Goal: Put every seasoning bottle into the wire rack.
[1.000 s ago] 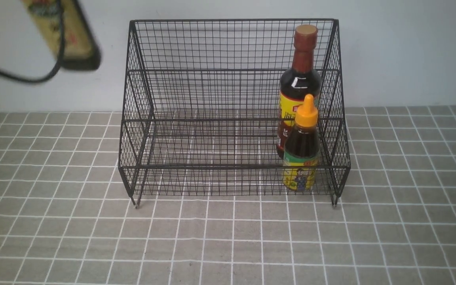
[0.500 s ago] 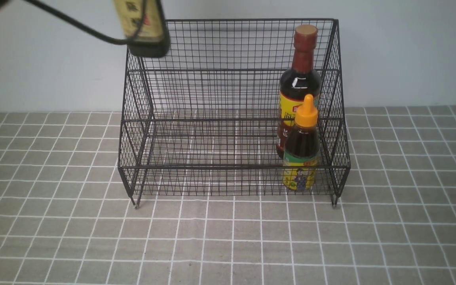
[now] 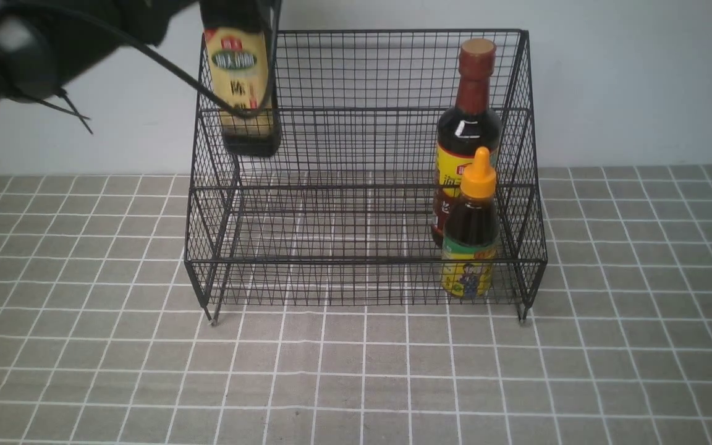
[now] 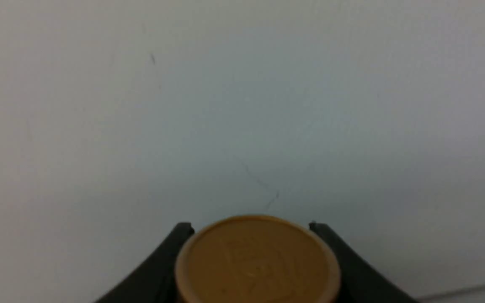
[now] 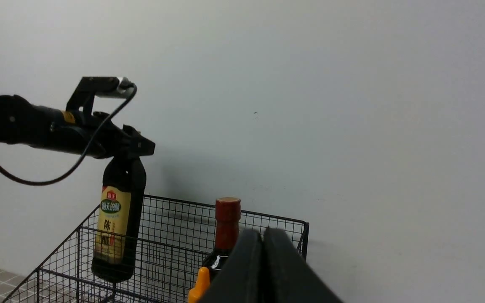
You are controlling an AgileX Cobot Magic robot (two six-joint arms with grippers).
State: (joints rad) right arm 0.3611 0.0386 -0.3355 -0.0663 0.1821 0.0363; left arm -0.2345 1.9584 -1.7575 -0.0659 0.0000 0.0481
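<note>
— Which bottle hasn't gone in yet?
— The tall gold-capped bottle with the beige label [image 3: 243, 80]. The left tool [image 5: 132, 148] is clamped round its neck just under the cap, so it hangs directly beneath the tool with its long axis upright.
— Over the rack?
— At the left end of the big black wire-mesh stepped rack [image 3: 362, 260], which stands toward the far edge of the grey tiled tabletop [image 3: 356, 383]. The base sits below the top rim but above every shelf. I can't tell whether it's inside the side wall.
— What's in the rack?
— Two bottles, both at its right end. The tall brown-capped bottle with the yellow-red label [image 3: 468, 123] is behind, and the short orange-nozzle bottle with the green-yellow label [image 3: 473, 228] is just in front of it.
— And the other arm?
— The right tool [image 5: 262, 256] is pressed shut on nothing, up high. I'd say a straight lowering by the left arm finishes it.
</note>
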